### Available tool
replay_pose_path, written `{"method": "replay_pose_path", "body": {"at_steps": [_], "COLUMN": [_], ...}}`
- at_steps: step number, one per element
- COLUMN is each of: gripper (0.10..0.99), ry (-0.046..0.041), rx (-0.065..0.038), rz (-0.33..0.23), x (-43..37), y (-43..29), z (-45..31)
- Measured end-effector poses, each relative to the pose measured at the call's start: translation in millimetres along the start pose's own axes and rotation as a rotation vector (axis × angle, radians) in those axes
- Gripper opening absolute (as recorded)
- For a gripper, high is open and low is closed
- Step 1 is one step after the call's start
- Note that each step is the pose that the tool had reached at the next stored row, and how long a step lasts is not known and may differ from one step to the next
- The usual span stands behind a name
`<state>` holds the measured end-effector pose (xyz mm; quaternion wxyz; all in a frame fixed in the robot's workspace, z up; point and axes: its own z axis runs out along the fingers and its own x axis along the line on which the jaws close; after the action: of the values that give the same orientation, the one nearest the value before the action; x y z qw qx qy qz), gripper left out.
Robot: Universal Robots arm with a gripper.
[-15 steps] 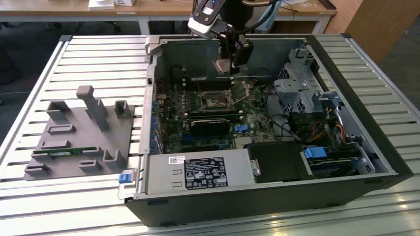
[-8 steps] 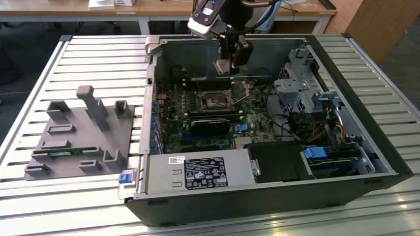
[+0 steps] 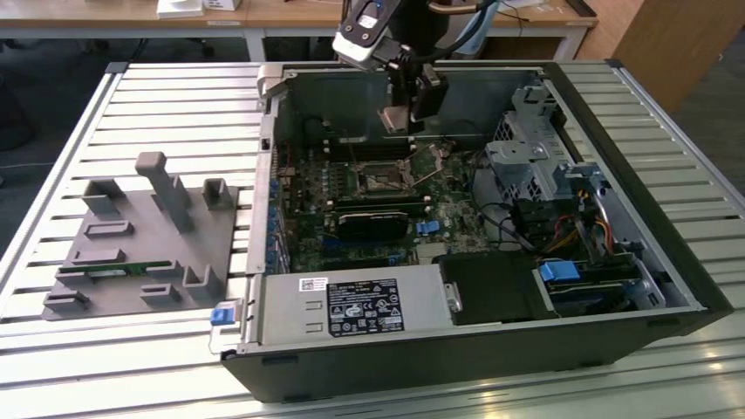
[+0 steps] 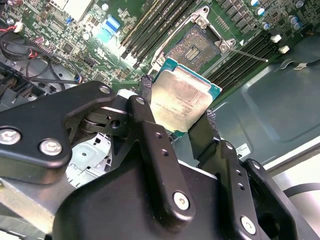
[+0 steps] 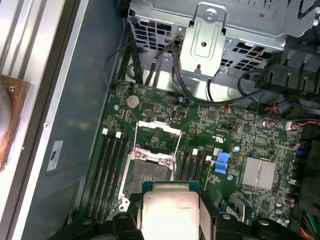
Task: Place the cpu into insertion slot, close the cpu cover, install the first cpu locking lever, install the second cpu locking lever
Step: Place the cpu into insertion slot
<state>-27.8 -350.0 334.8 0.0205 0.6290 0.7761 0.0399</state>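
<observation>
Holding the cpu (image 4: pixel 184 99) between jaws clamped on its opposite edges, gripper (image 3: pixel 404 118) above the open insertion slot (image 4: pixel 195 47).

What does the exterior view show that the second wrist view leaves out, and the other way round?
Exterior view: the whole open computer case on a slatted table, with a grey parts holder beside it at the exterior view's left. Second wrist view: the silver top of the cpu, clamped in the gripper and held over the board. Both: the gripper, the green motherboard and the empty socket.
</observation>
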Motion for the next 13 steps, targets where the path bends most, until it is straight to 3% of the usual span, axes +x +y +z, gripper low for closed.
{"method": "replay_pose_path", "body": {"at_steps": [13], "gripper": [0.541], "ry": [-0.0012], "rx": [0.000], "rz": [0.013], "x": [0.0], "y": [-0.2], "z": [1.9]}}
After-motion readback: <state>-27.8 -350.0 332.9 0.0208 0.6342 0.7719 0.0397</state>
